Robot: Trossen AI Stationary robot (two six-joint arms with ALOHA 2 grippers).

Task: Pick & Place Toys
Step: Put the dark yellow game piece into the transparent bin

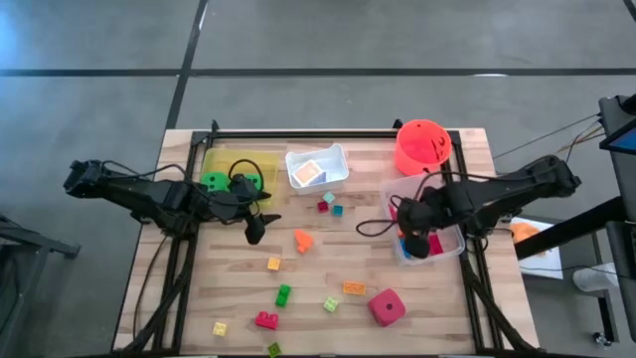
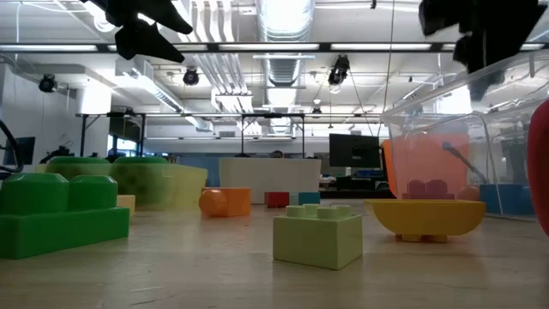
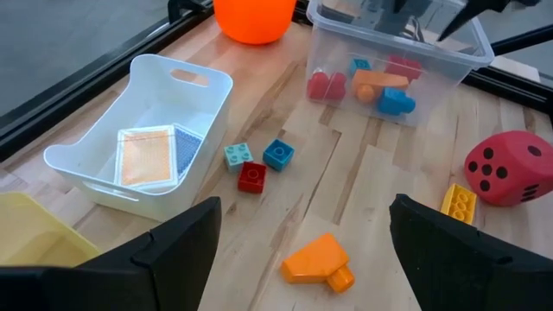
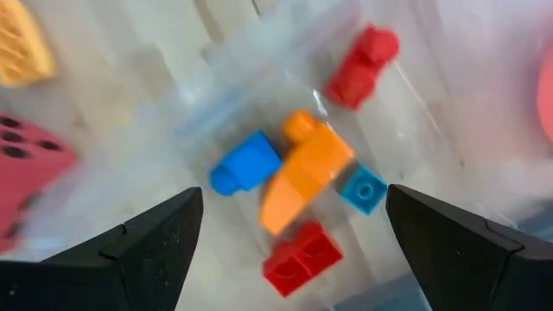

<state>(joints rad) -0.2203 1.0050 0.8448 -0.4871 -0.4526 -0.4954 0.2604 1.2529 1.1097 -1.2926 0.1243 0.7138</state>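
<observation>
Small toy bricks lie scattered on the wooden table: an orange piece (image 1: 303, 240) (image 3: 318, 262), a trio of teal, blue and red bricks (image 3: 259, 162), green bricks (image 1: 284, 293) and a pink-red die (image 1: 387, 306) (image 3: 510, 168). My left gripper (image 1: 256, 227) (image 3: 302, 250) hangs open above the table, to the left of the orange piece. My right gripper (image 1: 417, 244) (image 4: 294, 242) points down, open and with nothing in it, over the clear tray (image 1: 452, 249). In that tray lie orange (image 4: 302, 173), blue (image 4: 246, 164), teal and red bricks. Cards (image 3: 147, 155) lie in the white tray (image 1: 338, 159).
The yellow tray (image 1: 260, 159) at the far left holds green dice (image 1: 221, 181). A round orange-red bucket (image 1: 422, 146) stands behind the clear tray. More bricks (image 1: 266, 319) lie near the table's front edge. A black frame rail runs along the far edge.
</observation>
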